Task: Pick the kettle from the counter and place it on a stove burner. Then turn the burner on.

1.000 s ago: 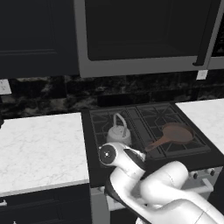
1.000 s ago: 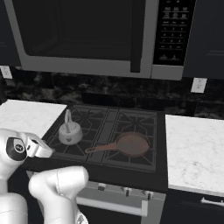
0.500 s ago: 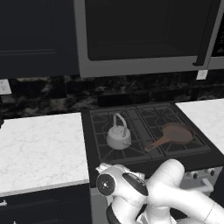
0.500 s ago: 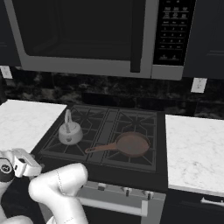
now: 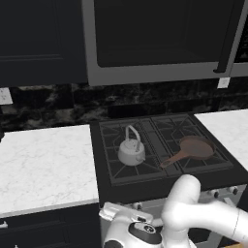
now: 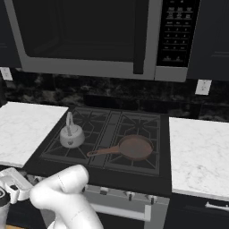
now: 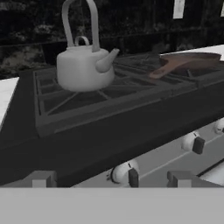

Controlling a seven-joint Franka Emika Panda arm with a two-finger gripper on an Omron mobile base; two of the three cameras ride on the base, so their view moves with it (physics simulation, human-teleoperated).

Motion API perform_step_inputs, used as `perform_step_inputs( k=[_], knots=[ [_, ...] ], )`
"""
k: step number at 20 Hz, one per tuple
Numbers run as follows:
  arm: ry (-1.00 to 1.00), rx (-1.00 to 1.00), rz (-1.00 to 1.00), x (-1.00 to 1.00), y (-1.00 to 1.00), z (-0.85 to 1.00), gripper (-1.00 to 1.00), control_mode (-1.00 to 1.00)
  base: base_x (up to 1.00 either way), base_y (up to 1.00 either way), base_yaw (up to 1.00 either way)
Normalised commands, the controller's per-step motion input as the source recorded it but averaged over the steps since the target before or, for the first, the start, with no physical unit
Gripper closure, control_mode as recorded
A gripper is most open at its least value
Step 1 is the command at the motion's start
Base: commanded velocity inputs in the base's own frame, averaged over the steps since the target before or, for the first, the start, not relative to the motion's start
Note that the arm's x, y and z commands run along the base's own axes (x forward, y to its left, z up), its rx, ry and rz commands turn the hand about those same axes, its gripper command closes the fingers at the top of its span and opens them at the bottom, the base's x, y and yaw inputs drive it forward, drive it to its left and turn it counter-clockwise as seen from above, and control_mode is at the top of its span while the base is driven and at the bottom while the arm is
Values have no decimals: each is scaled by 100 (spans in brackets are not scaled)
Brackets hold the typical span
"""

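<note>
The grey kettle stands upright on the front-left stove burner, its spout towards the pan. The white counter lies left of the cooktop. My gripper hangs low in front of the stove, below its front edge and well apart from the kettle. It is open, with nothing held. In the hand view the leftmost stove knob sits between the two fingertips, just beyond them.
A brown frying pan rests on the front-right burner, handle towards the kettle. More knobs line the stove front to the right. A microwave hangs above. Another white counter lies right of the stove.
The arm has swung down from above the stove's front edge to in front of the knob panel. The kettle and pan have stayed in place.
</note>
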Motion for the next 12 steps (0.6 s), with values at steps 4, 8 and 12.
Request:
perform_step_inputs(
  k=[4, 8, 12],
  knots=[
    [-21, 0, 2, -13, 41, -46, -100, -100, 0, 0, 0],
    [-20, 0, 1, -4, 38, -36, -100, -100, 0, 0, 0],
    [-21, 0, 0, 0, 23, -28, -100, -100, 0, 0, 0]
  ],
)
